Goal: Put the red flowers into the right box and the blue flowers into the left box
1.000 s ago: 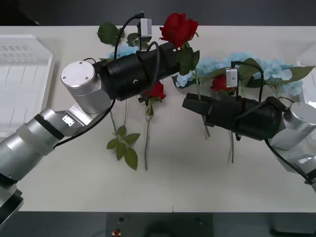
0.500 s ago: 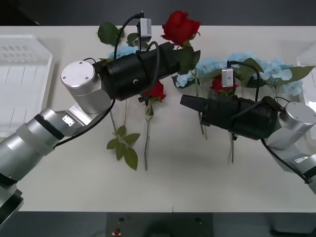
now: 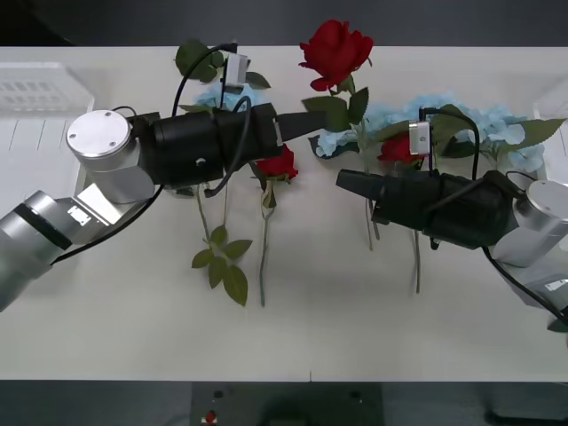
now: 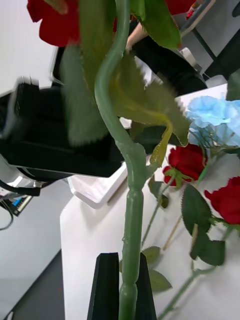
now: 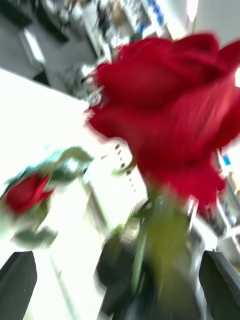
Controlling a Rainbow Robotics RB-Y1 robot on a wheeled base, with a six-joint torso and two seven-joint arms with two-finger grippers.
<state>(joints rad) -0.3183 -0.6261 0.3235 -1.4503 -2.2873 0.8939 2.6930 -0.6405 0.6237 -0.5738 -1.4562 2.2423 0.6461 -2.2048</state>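
Red petals crown the rose (image 3: 336, 51) held upright near the top centre of the front view, its green stem (image 4: 131, 210) running down to the right gripper (image 3: 348, 182), whose black fingers (image 4: 106, 285) are clenched on it. In the right wrist view the stem stands between the two finger pads. The left gripper (image 3: 297, 123) sits just left of that stem, at leaf height; its fingers (image 5: 18, 277) are spread wide at the two corners of its wrist view, released, with the rose's blurred bloom large before its camera.

On the white table (image 3: 355, 311) a second red rose (image 3: 282, 164) lies below the left gripper, its stem trailing toward the lower frame, and a third rose (image 3: 397, 149) lies just above the right arm. Pale blue hydrangeas (image 3: 497, 129) spread along the upper right, behind the right arm, with more blue blooms (image 3: 216, 93) partly hidden behind the left arm. The leafy stem of another rose rests at lower centre-left, its bloom hidden under the left arm. The left box (image 3: 35, 133) sits at the far left edge; a corner of the right box (image 3: 559, 106) shows at the far right edge.
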